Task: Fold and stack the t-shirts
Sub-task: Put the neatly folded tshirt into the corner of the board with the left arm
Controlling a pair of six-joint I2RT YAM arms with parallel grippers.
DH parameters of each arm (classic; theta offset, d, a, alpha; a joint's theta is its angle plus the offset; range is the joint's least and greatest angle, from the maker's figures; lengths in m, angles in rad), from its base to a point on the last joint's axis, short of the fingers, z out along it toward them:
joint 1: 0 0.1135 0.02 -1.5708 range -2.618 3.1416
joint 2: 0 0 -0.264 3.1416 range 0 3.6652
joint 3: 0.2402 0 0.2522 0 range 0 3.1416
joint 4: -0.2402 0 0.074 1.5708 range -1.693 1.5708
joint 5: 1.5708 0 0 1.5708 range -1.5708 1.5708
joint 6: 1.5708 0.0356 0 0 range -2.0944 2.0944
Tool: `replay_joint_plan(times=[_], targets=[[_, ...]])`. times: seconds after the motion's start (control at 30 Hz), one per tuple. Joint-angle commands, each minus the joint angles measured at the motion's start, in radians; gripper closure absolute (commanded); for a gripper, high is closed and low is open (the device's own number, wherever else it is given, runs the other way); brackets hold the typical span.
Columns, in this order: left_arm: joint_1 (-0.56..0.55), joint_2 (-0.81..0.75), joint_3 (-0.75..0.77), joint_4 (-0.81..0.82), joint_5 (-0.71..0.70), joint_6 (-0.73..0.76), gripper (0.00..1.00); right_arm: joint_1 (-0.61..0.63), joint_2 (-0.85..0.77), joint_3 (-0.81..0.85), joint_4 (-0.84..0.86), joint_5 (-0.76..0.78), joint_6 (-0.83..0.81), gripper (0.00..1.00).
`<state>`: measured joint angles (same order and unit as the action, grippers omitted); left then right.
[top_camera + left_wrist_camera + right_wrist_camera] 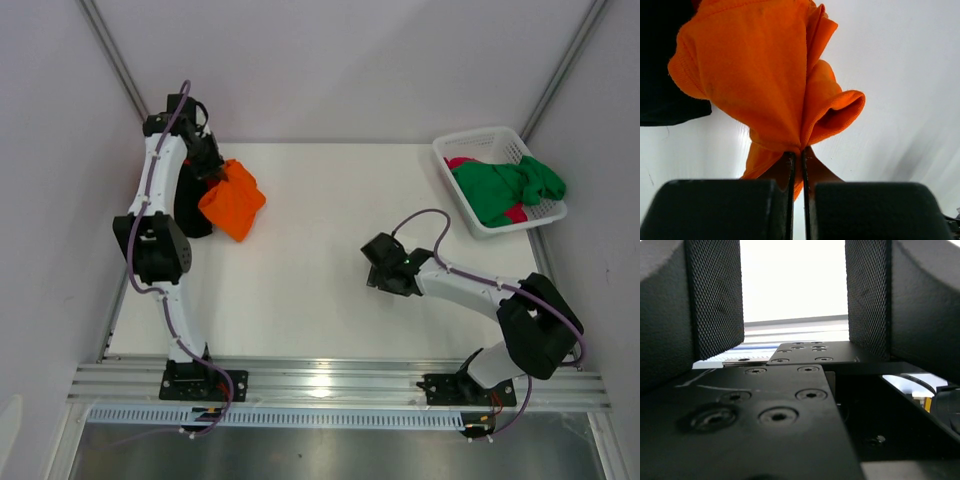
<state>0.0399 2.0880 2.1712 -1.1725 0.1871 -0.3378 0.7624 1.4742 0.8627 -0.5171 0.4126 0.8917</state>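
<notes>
Orange t-shirt [765,75] pinched in left hand [796,159] (cloth bunched beyond it).

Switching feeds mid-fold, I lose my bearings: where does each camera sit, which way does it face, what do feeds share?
Top external: above and behind the bases, looking down on the table; both arms, orange t-shirt, basket.
Left wrist: on the left arm, facing along shut left jaws pinching the orange t-shirt.
Right wrist: facing between open right jaws at a black bolted plate and rail.
Shared: top and left wrist both show the orange t-shirt.
</notes>
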Motion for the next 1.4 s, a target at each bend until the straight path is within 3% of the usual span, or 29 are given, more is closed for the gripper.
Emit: replay_joint_plan(times=[0.0, 0.37, 0.6, 0.87, 1.37], targets=[[0.034, 0.01, 0.05, -0.012, 0.04, 0.054, 0.99, -0.008, 0.024, 0.053, 0.012, 0.002, -0.025, 0.4], [0.15, 0.038, 0.059, 0.014, 0.118, 0.052, 0.99, -0.014, 0.109, 0.127, -0.009, -0.008, -0.057, 0.4], [0.195, 0.092, 0.234, -0.032, 0.175, 0.105, 1.0, -0.014, 0.14, 0.171, -0.018, -0.011, -0.062, 0.4], [0.227, 0.084, 0.223, 0.036, 0.241, 0.109, 0.99, -0.014, 0.158, 0.183, -0.04, -0.023, -0.045, 0.4], [0.416, 0.201, 0.197, 0.054, 0.327, 0.01, 0.99, -0.012, 0.207, 0.295, -0.149, 0.017, -0.065, 0.41]])
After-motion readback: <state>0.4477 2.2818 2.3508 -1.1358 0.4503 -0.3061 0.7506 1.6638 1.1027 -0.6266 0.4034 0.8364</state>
